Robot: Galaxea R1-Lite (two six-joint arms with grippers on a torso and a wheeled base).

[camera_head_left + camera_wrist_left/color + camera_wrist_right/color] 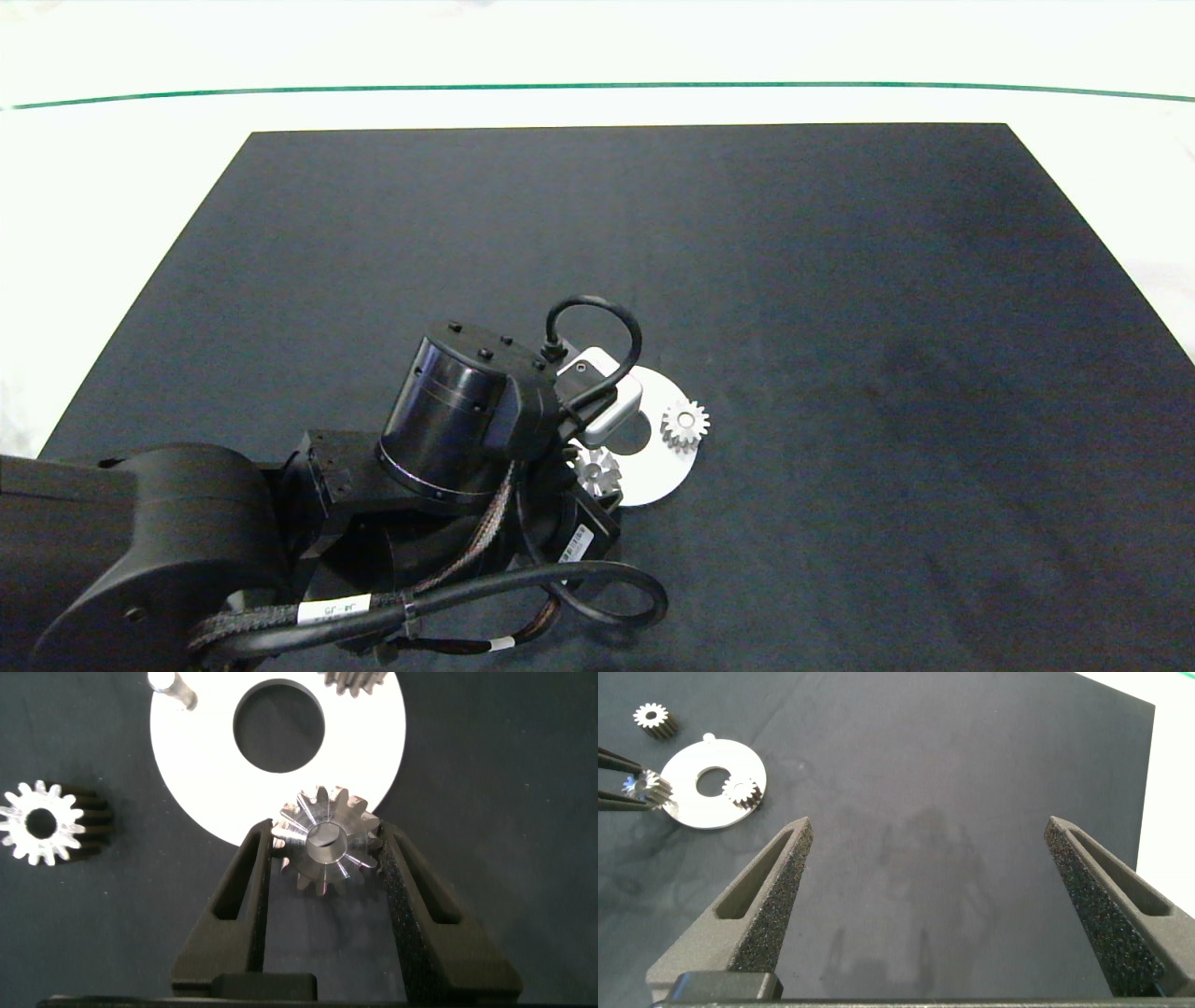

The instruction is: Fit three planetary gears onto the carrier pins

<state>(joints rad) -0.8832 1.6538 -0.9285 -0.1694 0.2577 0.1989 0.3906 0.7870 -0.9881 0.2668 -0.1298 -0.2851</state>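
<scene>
The left gripper (325, 854) is clamped on 1 planetary gear (325, 847), holding it at the near edge of the white carrier disc (187, 775); whether it already sits down on a pin is hidden by the gear itself. Across the disc's centre hole, a 2nd gear (685, 426) rests on the disc, apparently seated. 1 carrier pin (175, 688) stands bare. The 3rd gear (42, 822) lies on the dark bench (840, 280) just beside the disc, so roughly half the work remains. The right gripper (929, 873) hovers well apart from the disc, fingers spread and empty.
</scene>
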